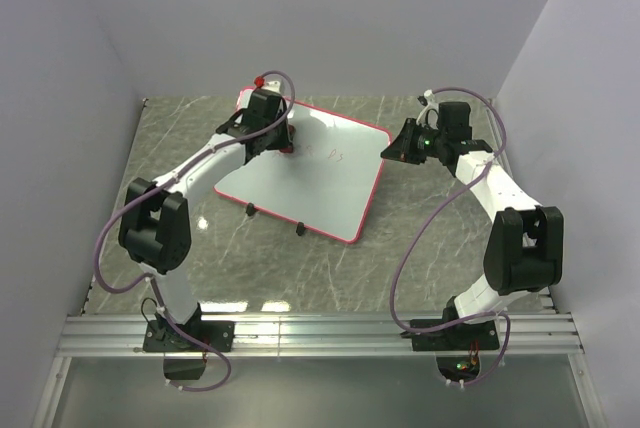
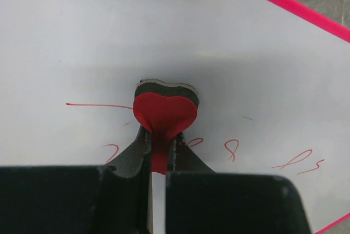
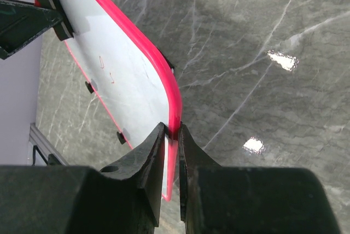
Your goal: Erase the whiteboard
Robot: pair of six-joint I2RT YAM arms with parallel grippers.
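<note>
The whiteboard [image 1: 320, 183], white with a thin red frame, lies tilted on the marble table. In the left wrist view the whiteboard [image 2: 109, 37] carries a red line and red scribbles [image 2: 232, 149]. My left gripper [image 2: 159, 135] is shut on a red heart-shaped eraser [image 2: 164, 111] with a grey felt underside, which presses on the board's far left part. From above, the left gripper [image 1: 283, 143] sits over that area. My right gripper [image 3: 172, 130] is shut on the whiteboard's red right edge [image 3: 158, 67]; the overhead view shows the right gripper [image 1: 388, 148] at the board's right corner.
Two black clips [image 1: 248, 210] [image 1: 299, 229] stick out from the board's near edge. A small red fitting [image 1: 261, 79] sits on top of my left gripper. Grey walls stand close on the left, back and right. A metal rail [image 1: 320, 333] runs along the near edge.
</note>
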